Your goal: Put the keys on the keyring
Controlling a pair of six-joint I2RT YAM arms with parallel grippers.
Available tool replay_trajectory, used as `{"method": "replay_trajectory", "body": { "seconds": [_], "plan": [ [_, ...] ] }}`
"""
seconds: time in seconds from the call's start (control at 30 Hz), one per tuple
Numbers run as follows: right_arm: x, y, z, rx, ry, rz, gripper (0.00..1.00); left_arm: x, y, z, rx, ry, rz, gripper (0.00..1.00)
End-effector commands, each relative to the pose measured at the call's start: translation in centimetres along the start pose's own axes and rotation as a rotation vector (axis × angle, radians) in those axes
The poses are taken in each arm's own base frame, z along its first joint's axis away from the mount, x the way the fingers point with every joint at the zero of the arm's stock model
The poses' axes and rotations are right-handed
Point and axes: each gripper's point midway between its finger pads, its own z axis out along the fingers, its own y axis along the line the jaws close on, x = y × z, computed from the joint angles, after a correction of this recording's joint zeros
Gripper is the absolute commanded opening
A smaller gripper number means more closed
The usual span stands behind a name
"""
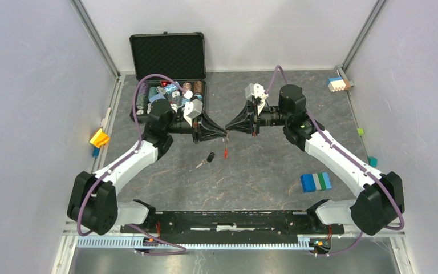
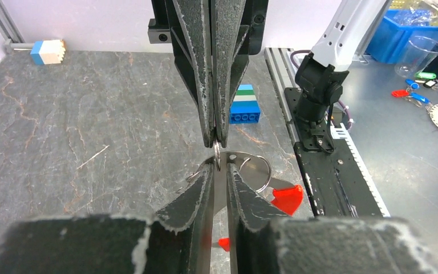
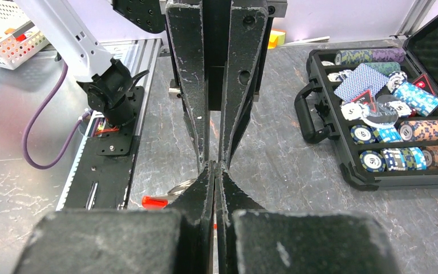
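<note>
Top view and both wrist views, mid-task. The left gripper (image 2: 220, 165) and the right gripper (image 3: 214, 166) meet tip to tip above the middle of the table (image 1: 274, 162). Between them they hold the keyring (image 2: 250, 165) clear of the surface. I read the right gripper as fully closed on the ring's wire. The left fingers (image 2: 197, 197) are drawn in to a narrow slit around the same loop from the opposite side. The red tag (image 2: 288, 198) hangs free below the pinch point.

The key (image 1: 208, 158) lies flat on the table just near-side of the two grippers. It touches neither the ring nor a finger.

Step in hand, as I judge it: presenting and steadying the ring, with the key not yet picked up. The fingers hide the wire where they clamp it, so I cannot say whether the split in the coil has been pried open.

The next move calls for one gripper to let go while the other keeps the ring steady. The freed one must then take the key by its black head, so the hole can be brought to the wire's free end.
</note>
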Motion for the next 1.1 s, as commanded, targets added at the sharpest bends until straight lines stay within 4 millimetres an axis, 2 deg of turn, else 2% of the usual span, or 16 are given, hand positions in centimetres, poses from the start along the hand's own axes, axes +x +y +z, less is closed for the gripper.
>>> {"method": "replay_trajectory", "body": {
  "seconds": [0.0, 0.23, 0.4, 0.7, 0.83, 1.07],
  "plan": [
    [-1.9, 0.1, 0.1, -0.012, -0.043, -0.058, 0.00, -1.6, -0.3, 0.5, 0.027, -0.035, 0.042, 0.20],
    [-1.4, 0.1, 0.1, -0.006, -0.038, -0.051, 0.00, -2.1, -0.5, 0.6, 0.031, -0.047, 0.033, 0.14],
    [-1.0, 0.0, 0.1, -0.003, -0.033, -0.047, 0.00, -2.2, -0.5, 0.5, 0.022, -0.050, 0.029, 0.03],
    [-0.1, -0.7, -0.2, 0.035, 0.009, -0.075, 0.00, -2.1, -0.4, 0.3, 0.000, -0.025, 0.040, 0.02],
    [1.0, -1.3, -0.7, 0.075, 0.061, -0.118, 0.01, -1.7, -0.5, -0.3, -0.016, 0.057, 0.104, 0.02],
    [3.4, -1.0, -1.4, 0.075, 0.139, -0.150, 0.05, -0.7, -0.6, -1.3, -0.031, 0.185, 0.112, 0.02]
  ]
}}
